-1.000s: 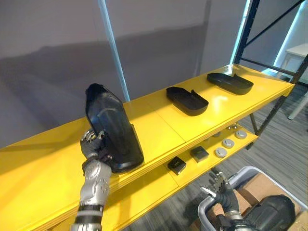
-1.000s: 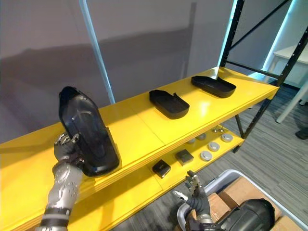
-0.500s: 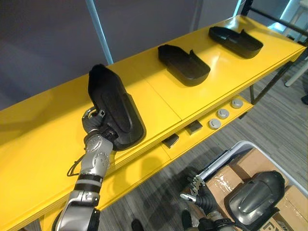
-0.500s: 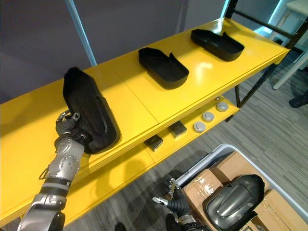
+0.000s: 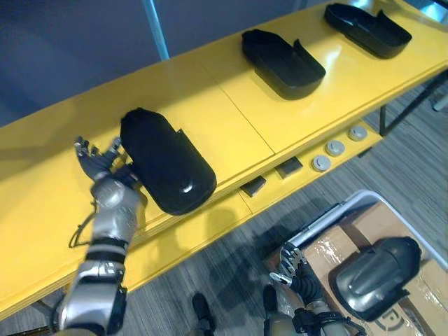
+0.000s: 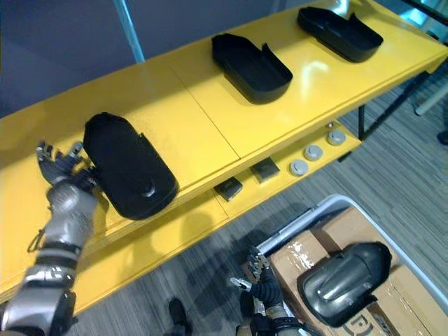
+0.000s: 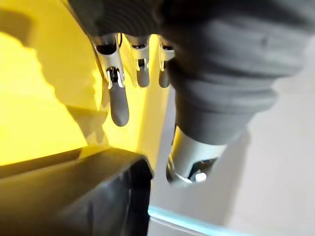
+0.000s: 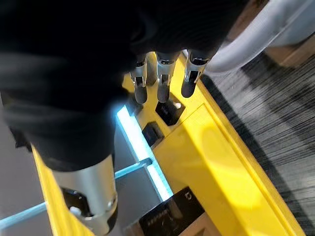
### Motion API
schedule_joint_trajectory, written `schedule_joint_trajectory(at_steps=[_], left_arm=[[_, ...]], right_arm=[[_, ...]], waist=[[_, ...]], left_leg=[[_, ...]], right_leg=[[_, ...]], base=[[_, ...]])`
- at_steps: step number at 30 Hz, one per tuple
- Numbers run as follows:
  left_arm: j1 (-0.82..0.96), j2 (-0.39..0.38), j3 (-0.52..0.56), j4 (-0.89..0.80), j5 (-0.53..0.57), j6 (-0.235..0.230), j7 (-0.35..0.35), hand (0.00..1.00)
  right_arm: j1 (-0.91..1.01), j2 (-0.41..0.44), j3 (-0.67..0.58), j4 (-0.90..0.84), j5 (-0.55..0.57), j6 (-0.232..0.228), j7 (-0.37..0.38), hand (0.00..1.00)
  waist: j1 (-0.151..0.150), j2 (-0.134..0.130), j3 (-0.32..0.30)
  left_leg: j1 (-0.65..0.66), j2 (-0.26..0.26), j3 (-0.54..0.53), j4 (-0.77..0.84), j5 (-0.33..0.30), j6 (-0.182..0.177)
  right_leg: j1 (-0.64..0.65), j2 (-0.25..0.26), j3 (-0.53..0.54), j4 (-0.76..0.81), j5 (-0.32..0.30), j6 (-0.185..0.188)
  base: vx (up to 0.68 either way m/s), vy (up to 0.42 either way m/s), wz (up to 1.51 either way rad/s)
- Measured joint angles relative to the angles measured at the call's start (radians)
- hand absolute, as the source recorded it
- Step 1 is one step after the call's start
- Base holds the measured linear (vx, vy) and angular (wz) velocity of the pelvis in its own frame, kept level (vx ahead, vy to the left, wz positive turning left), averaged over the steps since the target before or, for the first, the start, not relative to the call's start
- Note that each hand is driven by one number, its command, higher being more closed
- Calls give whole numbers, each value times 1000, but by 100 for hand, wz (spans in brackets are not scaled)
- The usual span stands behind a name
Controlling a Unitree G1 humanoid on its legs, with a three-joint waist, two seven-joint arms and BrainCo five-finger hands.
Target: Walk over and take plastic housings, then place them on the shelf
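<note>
A black plastic housing (image 5: 168, 162) lies flat, open side up, on the yellow top shelf (image 5: 231, 112) near its front edge. My left hand (image 5: 98, 162) is beside the housing's left edge, fingers spread and straight, holding nothing. In the left wrist view its fingers (image 7: 118, 103) stretch over the yellow board, with the dark housing (image 7: 74, 196) next to them. Two more black housings (image 5: 283, 54) (image 5: 367, 21) lie open side up farther right on the shelf. My right hand (image 5: 294, 262) hangs low by the bin, open and empty; its fingers (image 8: 162, 83) are straight.
A grey bin (image 5: 329, 217) at the lower right holds cardboard boxes with another dark housing (image 5: 374, 271) on top. The lower yellow shelf (image 5: 210, 227) carries small black boxes (image 5: 253, 186) and silver discs (image 5: 334, 148). Grey carpet lies below.
The housing has gone from standing tilted in my left hand to lying flat on the shelf. My left hand has let go and opened. The camera has tipped downward.
</note>
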Motion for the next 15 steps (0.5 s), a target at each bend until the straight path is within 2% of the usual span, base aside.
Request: schedule_joint_trajectory(at_steps=[2,8,15], left_arm=[[-27,11,-21,1,-11,26,11,0],[-64,13,-32,39,-32,57,33,0],[-72,14,-33,35,-24,61,28,0]], right_arm=[[-1,-1,12,0,0,0,5,0],[-2,2,54,-4,0,-1,16,0],[8,13,75,-10,-5,0,36,0]], waist=[[-1,-1,1],[-20,-1,0],[-21,0,-2]], left_leg=[[1,1,6,0,2,0],[35,3,13,-8,1,0],[67,2,24,-27,3,-4]], right_leg=[[-3,2,11,1,1,0],[25,5,16,-1,0,-1],[43,5,20,-2,0,0]], base=[[42,29,-8],[27,26,-4],[-43,37,-5]])
